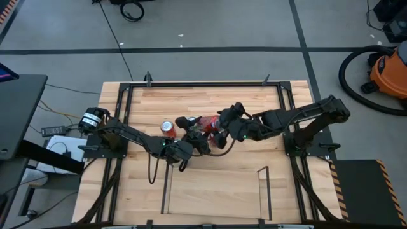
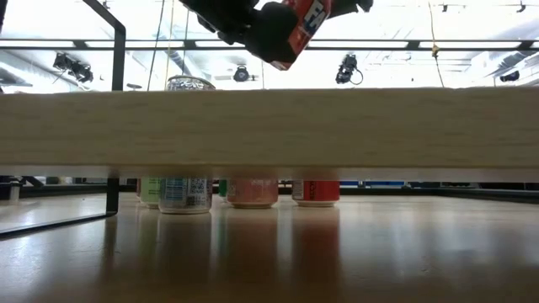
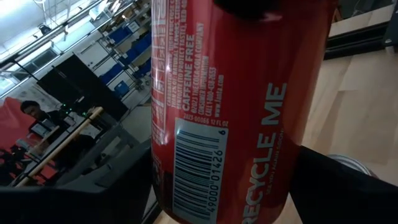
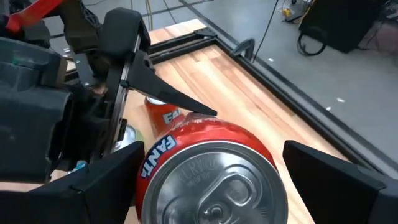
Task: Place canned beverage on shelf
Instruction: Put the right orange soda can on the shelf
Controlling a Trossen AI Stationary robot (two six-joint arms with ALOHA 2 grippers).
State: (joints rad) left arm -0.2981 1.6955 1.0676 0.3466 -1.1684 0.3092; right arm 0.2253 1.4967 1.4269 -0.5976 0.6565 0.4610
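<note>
A red soda can [image 1: 206, 122] is up in the air over the middle of the table, lying nearly level with its lid toward my right arm. My left gripper [image 1: 193, 135] is shut on it; the can fills the left wrist view [image 3: 230, 112]. My right gripper [image 1: 222, 127] is open, its fingers standing either side of the can's lid end [image 4: 211, 180]. In the low view the tilted can [image 2: 295, 25] shows above the shelf [image 2: 337, 130]. The shelf [image 1: 216, 197] is a small wood board with black rails, near the table's near edge. My left gripper pinches the can's side wall [image 3: 171, 186] between its two fingers [image 3: 342, 186], about midway along the can. The fingers lie across the can and come from the table's near-left side. The can is lifted clear and tilted.
A silver-topped red can [image 1: 167, 127] stands on the table left of the grippers. The low view shows several more cans [image 2: 253, 192] standing on the table beyond the shelf. A black frame [image 1: 191, 83] rims the table. An orange vacuum [image 1: 388, 73] stands on the floor far right.
</note>
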